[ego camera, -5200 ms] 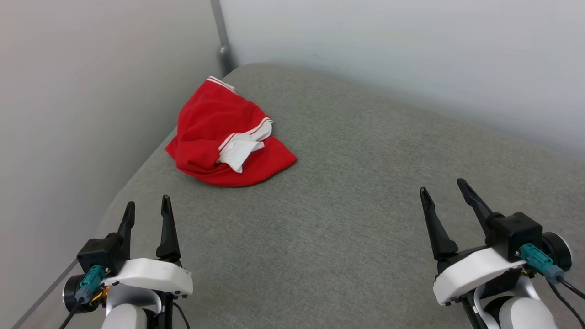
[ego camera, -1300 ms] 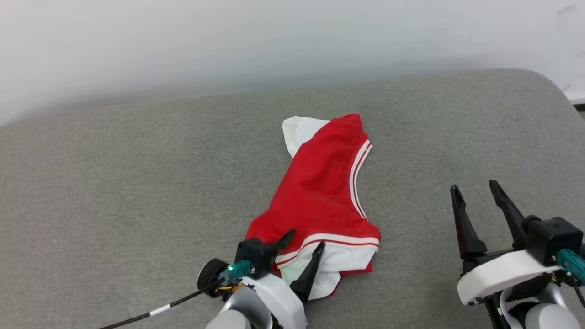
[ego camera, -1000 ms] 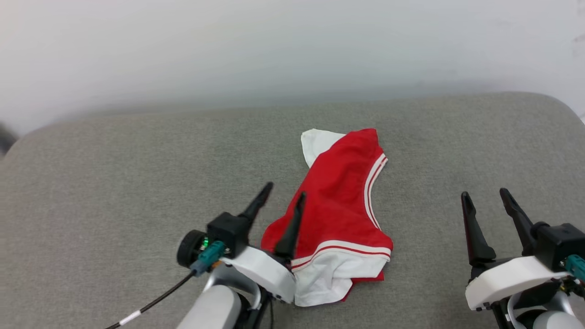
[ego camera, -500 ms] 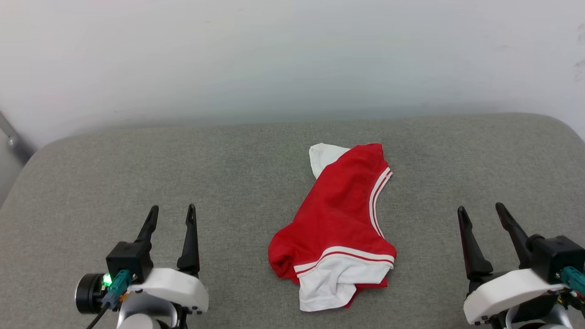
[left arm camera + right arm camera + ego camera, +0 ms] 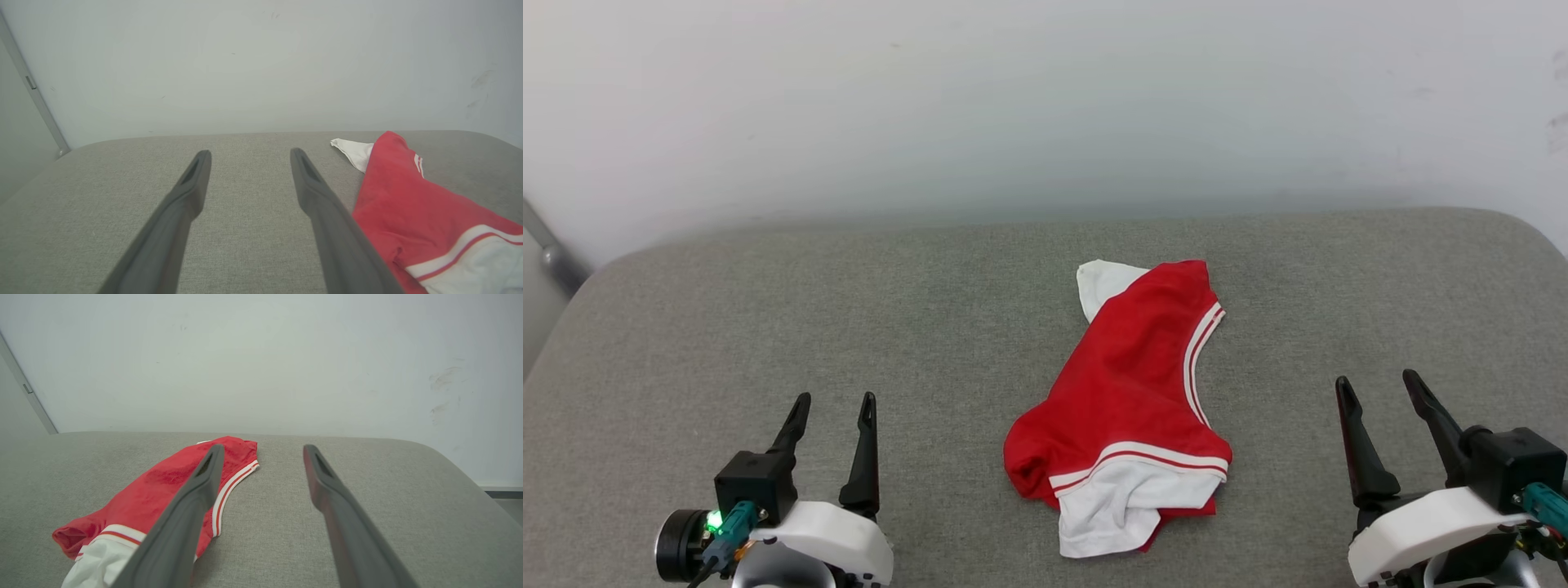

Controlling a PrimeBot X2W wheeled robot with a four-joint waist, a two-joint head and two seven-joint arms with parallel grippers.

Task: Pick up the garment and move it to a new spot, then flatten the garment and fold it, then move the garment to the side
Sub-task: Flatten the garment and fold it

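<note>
The garment (image 5: 1123, 400) lay crumpled on the grey cushion (image 5: 915, 310), between the two hands and touching neither. The left hand (image 5: 836, 398) stood open and empty on its left, and the right hand (image 5: 1376, 379) open and empty on its right.

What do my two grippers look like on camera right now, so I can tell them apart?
Both match: the left gripper and right gripper each have two long, tapering dark fingers on a black block, a white moulded shell and a teal connector with a dark cable. A green light glows beside the left one's connector.
</note>
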